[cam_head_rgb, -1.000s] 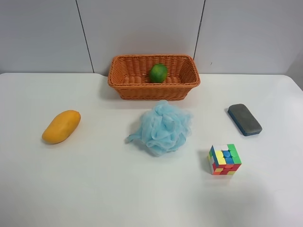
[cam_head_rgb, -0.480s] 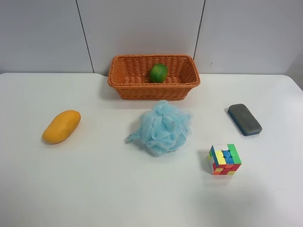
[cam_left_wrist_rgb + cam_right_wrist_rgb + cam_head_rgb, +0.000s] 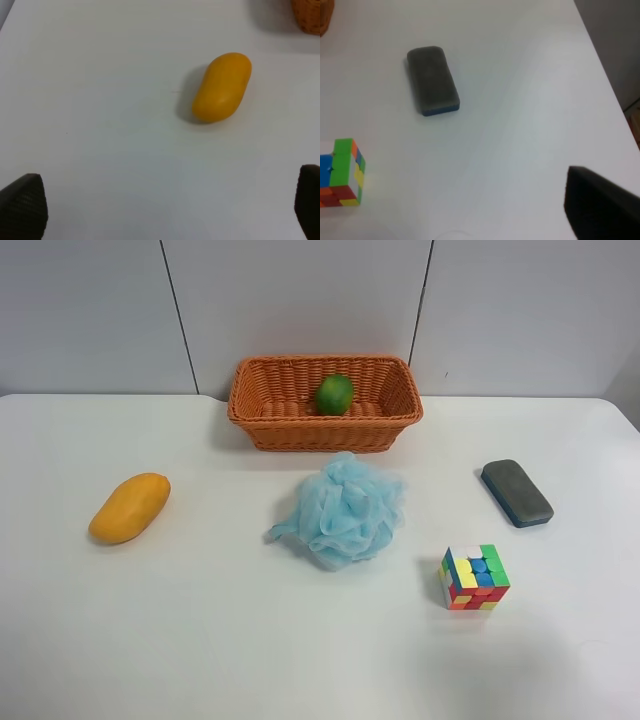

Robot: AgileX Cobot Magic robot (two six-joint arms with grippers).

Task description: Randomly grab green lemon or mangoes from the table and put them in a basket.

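The green lemon [image 3: 334, 394] lies inside the wicker basket [image 3: 270, 425] at the back of the white table [image 3: 200, 640]. The mango [image 3: 129, 507] lies on the table toward the exterior high view's left and also shows in the left wrist view [image 3: 221, 87]. No arm shows in the exterior high view. My left gripper [image 3: 165, 205] is open and empty, and the mango lies well ahead of its wide-apart fingertips [image 3: 22, 205]. Of my right gripper only one finger [image 3: 602, 205] shows, far off to the side above bare table, holding nothing.
A light-blue bath pouf [image 3: 343, 508] lies in front of the basket. A colourful puzzle cube [image 3: 474, 577] and a dark grey eraser block [image 3: 516, 492] lie toward the exterior high view's right; both show in the right wrist view, the cube [image 3: 342, 173] and the eraser [image 3: 432, 80].
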